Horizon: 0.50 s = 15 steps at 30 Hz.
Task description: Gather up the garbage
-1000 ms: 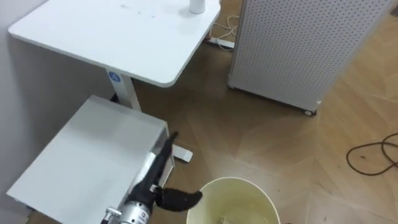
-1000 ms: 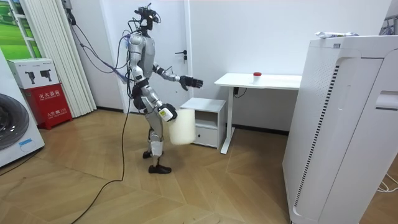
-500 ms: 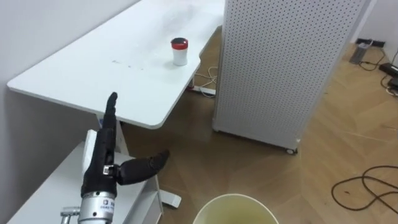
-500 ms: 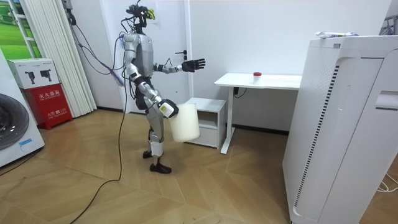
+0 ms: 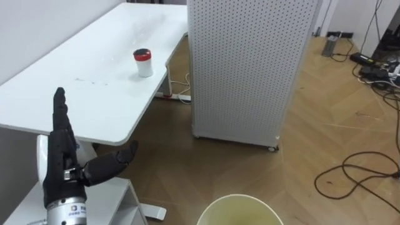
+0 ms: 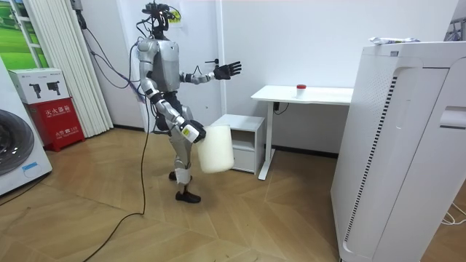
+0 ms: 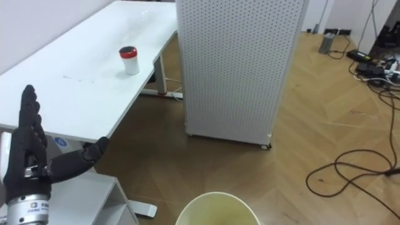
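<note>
Step nearer the white rectangular desk (image 5: 81, 103); lower the black left hand (image 5: 62, 170), fingers straight, thumb splayed, over the small red-lidded white jar (image 5: 144, 63) on it, probably the garbage; keep the pale-yellow round bin (image 5: 240, 199) beneath.

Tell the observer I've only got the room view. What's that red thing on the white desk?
Observer: A small white jar with a red lid, standing upright on the desk, ahead of the open left robot hand.
Operator: Anything on the floor behind the big white panel?
Observer: Dark cables loop over the wood floor on the robot's right of the perforated panel.
Operator: Which way is the bin's mouth turned?
Observer: Up toward the head camera; the bin shows its round rim at the bottom edge of both eye views.
</note>
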{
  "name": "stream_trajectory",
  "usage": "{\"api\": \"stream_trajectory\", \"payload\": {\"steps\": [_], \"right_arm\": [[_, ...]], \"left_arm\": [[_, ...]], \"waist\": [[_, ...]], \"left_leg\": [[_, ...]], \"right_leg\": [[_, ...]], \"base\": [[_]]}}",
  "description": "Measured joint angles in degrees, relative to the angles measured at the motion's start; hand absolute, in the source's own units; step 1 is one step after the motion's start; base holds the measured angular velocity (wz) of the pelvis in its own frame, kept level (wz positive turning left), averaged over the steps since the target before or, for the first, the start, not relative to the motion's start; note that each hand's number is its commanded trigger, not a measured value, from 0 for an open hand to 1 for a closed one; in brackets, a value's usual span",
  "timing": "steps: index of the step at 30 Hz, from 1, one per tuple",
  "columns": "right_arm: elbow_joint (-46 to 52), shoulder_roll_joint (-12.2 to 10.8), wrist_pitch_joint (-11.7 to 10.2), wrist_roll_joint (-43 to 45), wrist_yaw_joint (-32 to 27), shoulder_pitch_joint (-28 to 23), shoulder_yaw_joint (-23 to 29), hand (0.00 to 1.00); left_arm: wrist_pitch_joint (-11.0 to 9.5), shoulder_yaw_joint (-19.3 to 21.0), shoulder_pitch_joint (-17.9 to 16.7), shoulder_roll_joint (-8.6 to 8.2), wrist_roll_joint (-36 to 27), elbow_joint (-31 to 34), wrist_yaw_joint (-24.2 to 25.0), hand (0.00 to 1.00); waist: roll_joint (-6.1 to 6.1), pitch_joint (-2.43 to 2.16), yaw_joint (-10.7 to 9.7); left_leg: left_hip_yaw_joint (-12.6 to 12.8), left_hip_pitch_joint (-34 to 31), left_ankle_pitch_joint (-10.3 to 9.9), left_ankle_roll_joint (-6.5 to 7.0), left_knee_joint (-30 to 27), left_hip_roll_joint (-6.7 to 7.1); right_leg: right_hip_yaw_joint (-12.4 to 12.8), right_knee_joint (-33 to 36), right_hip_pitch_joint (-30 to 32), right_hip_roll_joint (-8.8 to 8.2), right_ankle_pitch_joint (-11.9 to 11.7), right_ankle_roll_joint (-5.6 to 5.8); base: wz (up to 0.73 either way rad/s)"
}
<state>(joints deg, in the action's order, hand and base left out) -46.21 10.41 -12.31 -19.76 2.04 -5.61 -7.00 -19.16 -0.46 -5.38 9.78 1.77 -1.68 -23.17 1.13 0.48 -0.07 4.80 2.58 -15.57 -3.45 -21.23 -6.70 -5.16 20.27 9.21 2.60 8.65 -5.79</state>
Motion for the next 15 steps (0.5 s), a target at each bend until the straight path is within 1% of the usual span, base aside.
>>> {"api": "stream_trajectory", "payload": {"steps": [1, 2, 3, 5, 8, 12, 15], "right_arm": [[0.01, 0.13, 0.0, 0.05, 0.0, -0.01, 0.06, 1.0], [0.01, 0.33, 0.0, 0.08, 0.06, -0.01, 0.47, 1.0], [0.0, 0.31, 0.01, 0.06, 0.11, -0.08, 1.08, 1.0], [0.02, 0.43, 0.01, -0.05, 0.58, -0.07, 1.7, 1.0], [0.1, 0.32, 0.01, -0.06, 1.05, -0.1, 1.69, 1.0], [0.19, 0.3, 0.01, -0.02, 1.11, -0.22, 1.67, 1.0], [0.2, 0.15, 0.01, -0.01, 0.99, -0.33, 1.62, 1.0]], "left_arm": [[-0.04, 0.0, -0.01, -0.06, 0.01, 0.05, 0.05, 0.0], [-0.06, 0.07, -0.04, -0.13, 0.06, 0.07, 0.04, 0.0], [-0.06, 0.24, -0.14, -0.13, 0.09, 0.15, -0.01, 0.0], [-0.08, 0.31, -0.14, -0.12, 0.02, 0.23, -0.11, 0.0], [-0.08, 0.31, -0.17, -0.11, 0.02, 0.37, -0.42, 0.0], [-0.12, 0.31, -0.16, -0.07, -0.02, 0.6, -0.92, 0.0], [-0.13, 0.34, -0.22, -0.02, -0.03, 0.6, -1.24, 0.0]], "waist": [[0.18, 0.05, 0.11], [0.72, 0.02, 0.33], [1.23, -0.27, 0.4], [1.67, -0.52, 0.48], [1.61, -0.49, 0.36], [1.49, -0.43, 0.27], [1.25, -0.35, 0.36]], "left_leg": [[-0.39, -0.09, 0.04, -0.05, 0.88, 0.33], [-0.23, -0.22, 0.27, -0.19, 3.14, 0.57], [-0.18, 0.29, 0.28, -0.25, 4.51, 0.69], [-0.12, 1.47, 0.41, -0.4, 6.76, 0.91], [-0.11, 2.17, 0.56, -0.33, 8.1, 1.5], [0.22, 2.25, 1.03, 0.47, 8.96, 2.52], [0.61, 2.62, 1.13, 0.66, 9.23, 2.67]], "right_leg": [[0.16, -0.19, -0.16, 0.0, -0.05, 0.07], [0.47, -0.74, -0.49, 0.19, -0.29, 0.24], [0.54, -0.86, -0.48, 0.34, -0.41, 0.45], [0.48, -1.29, -0.47, 0.4, -0.69, 0.88], [0.49, -1.62, -0.4, -0.02, -1.12, 1.52], [0.71, -1.79, -0.13, -0.7, -1.47, 2.36], [1.28, -2.41, -0.43, -0.77, -1.81, 2.75]], "base": [[-0.05], [-0.13], [-0.13], [-0.03], [0.0], [-0.01], [-0.04]]}}
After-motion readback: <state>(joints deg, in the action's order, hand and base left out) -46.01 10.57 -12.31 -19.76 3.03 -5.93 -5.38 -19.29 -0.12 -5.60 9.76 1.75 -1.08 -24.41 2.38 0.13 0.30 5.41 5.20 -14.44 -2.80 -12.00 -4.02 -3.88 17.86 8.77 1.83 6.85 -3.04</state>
